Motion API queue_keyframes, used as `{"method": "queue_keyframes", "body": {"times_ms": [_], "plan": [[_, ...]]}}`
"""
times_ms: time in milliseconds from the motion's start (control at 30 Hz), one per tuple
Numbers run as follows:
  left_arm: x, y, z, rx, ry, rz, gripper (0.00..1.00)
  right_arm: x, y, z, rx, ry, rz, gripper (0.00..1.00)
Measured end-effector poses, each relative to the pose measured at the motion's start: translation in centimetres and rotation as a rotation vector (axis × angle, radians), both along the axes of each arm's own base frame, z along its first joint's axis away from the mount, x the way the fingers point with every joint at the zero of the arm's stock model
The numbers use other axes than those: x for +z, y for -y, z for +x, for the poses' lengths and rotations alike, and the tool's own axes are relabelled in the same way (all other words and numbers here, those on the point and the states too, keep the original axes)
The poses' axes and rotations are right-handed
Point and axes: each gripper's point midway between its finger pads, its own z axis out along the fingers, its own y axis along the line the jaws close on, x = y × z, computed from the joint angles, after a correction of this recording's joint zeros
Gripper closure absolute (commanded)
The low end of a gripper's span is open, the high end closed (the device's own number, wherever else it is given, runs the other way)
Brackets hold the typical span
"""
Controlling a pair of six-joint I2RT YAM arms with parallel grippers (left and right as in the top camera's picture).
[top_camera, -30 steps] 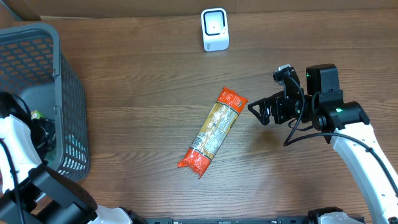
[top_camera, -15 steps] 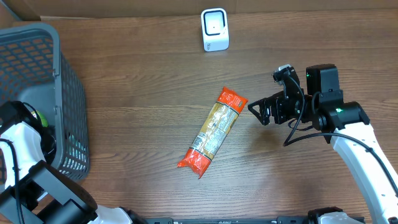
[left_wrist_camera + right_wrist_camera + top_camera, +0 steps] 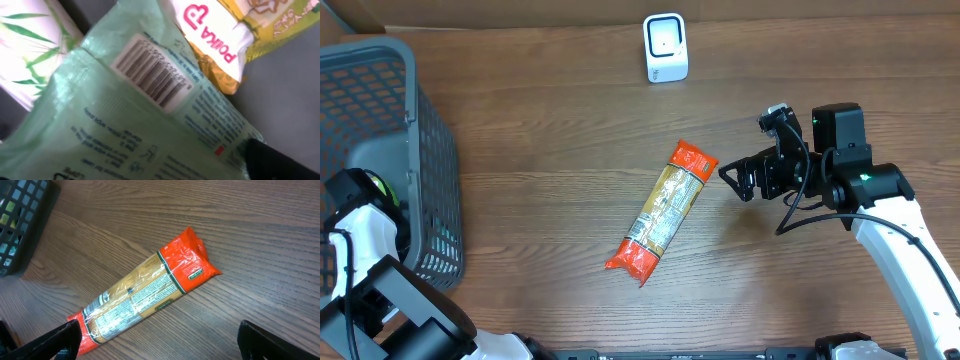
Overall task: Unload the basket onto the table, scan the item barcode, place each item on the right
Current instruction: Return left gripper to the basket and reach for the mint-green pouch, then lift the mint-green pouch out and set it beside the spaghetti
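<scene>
Wood table (image 3: pixel 550 130), seen from above. Pasta pack (image 3: pixel 660 212) lies flat near the middle, slanted, with one orange end to the far right and the other to the near left, printed label up. Nothing touches it. White scanner (image 3: pixel 665 47) stands upright at the far edge, centre, well apart from the pack. Right claw (image 3: pixel 735 180) sits just right of the pack's far end, close but clear of it. Its wrist view has a dark fingertip in each lower corner with bare table and the pack's middle between them, so the jaws stand wide and hold nothing. Grey mesh basket (image 3: pixel 415 150) fills the far left, and the left arm (image 3: pixel 360 230) reaches into it from the near side. Left claw (image 3: pixel 279 161) shows only as one dark finger in the lower right corner of its wrist view, but it is wide open, though I cannot tell whether it grips anything. That view is pressed close to the basket's contents: a pale green pack (image 3: pixel 115 130) with a barcode (image 3: pixel 150 82) facing the camera fills most of the frame. A yellow pack (image 3: pixel 240 30) with a white band and pink lettering lies at upper right, partly under the green one. A white pack with green leaf print (image 3: pixel 27 55) sits at the left edge — all three crowd together on the grey basket floor.
</scene>
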Motion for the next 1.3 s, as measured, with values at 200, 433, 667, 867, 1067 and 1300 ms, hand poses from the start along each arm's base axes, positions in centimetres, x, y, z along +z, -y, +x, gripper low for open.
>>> {"method": "queue_keyframes", "body": {"times_ms": [200, 433, 667, 867, 1067, 1300], "plan": [[0.1, -0.4, -0.1, 0.006, -0.005, 0.022, 0.45, 0.0, 0.0, 0.0, 0.000, 0.001, -0.001, 0.00], [0.4, -0.4, -0.1, 0.007, 0.001, 0.029, 0.53, 0.0, 0.0, 0.0, 0.000, 0.000, 0.000, 0.00], [1.6, -0.6, 0.3, 0.012, 0.020, 0.036, 0.96, 0.0, 0.0, 0.0, 0.000, 0.000, 0.000, 0.00], [1.7, 0.2, -0.3, 0.009, -0.012, -0.008, 0.96, 0.0, 0.0, 0.0, 0.000, 0.000, 0.000, 0.00], [3.4, 0.4, 1.0, -0.047, 0.016, -0.055, 0.96, 0.0, 0.0, 0.0, 0.000, 0.001, 0.000, 0.00], [11.1, -0.7, 6.1, -0.212, 0.206, -0.027, 0.96, 0.0, 0.0, 0.0, 0.000, 0.001, 0.000, 0.00]]}}
